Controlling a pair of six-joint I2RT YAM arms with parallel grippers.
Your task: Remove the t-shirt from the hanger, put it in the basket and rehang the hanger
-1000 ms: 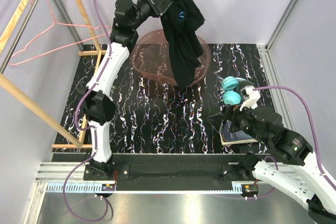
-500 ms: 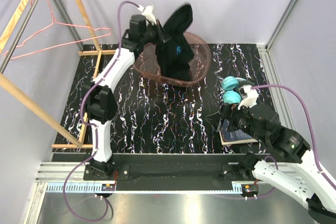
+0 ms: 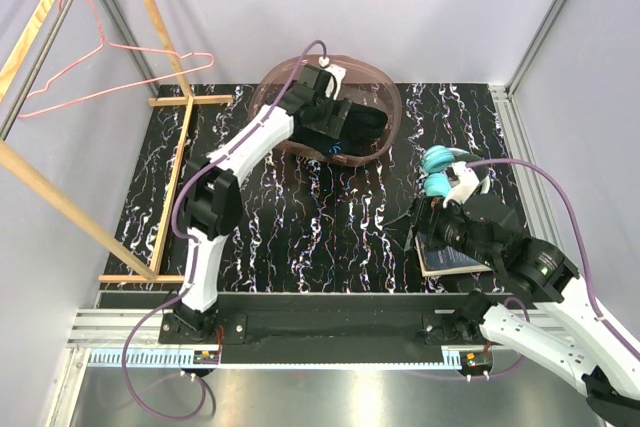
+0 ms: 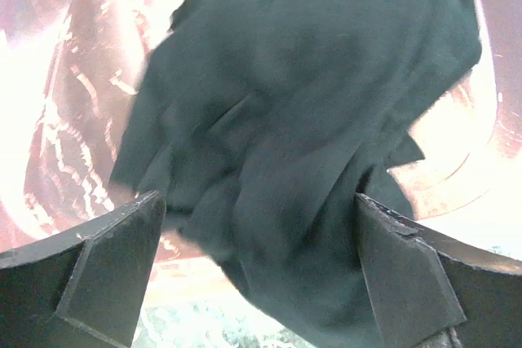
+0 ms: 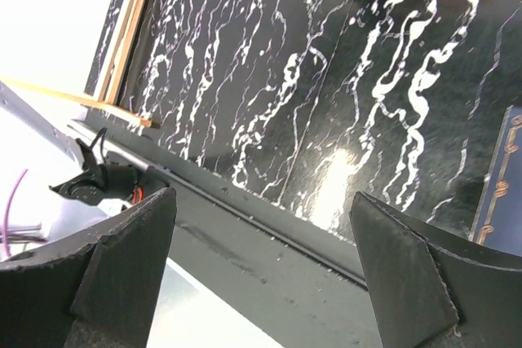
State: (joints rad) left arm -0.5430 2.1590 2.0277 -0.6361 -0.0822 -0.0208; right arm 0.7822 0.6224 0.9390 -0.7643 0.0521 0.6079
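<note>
Looking into the translucent pink basin (image 3: 390, 112), we find the black t-shirt (image 3: 360, 127) lying crumpled inside it, fully off the pink wire hanger (image 3: 104, 43). The hanger hangs on a wooden frame (image 3: 150, 2) well to the left of the basin, apart from the shirt.

The left gripper (image 3: 335, 119) reaches over the basin from its near-left side and sits just above the fabric. From the left wrist we see the left gripper (image 4: 257, 226) with its fingers (image 4: 106, 275) spread wide. The t-shirt (image 4: 302, 144) lies loose below the gap rather than pinched in it, and the basin (image 4: 49, 120) glows pink around the cloth. The fabric looks slightly blurred there.

The right gripper (image 3: 428, 219) hovers high over the black marbled tabletop (image 3: 300, 217), on the near-right side of the basin and well apart from it. Its wrist view shows the right gripper (image 5: 261, 218) likewise spread wide with nothing between the fingers. A dark blue book (image 3: 450, 255) lies just beside that gripper, and a teal rounded object (image 3: 440, 172) sits between the book and the basin.
</note>
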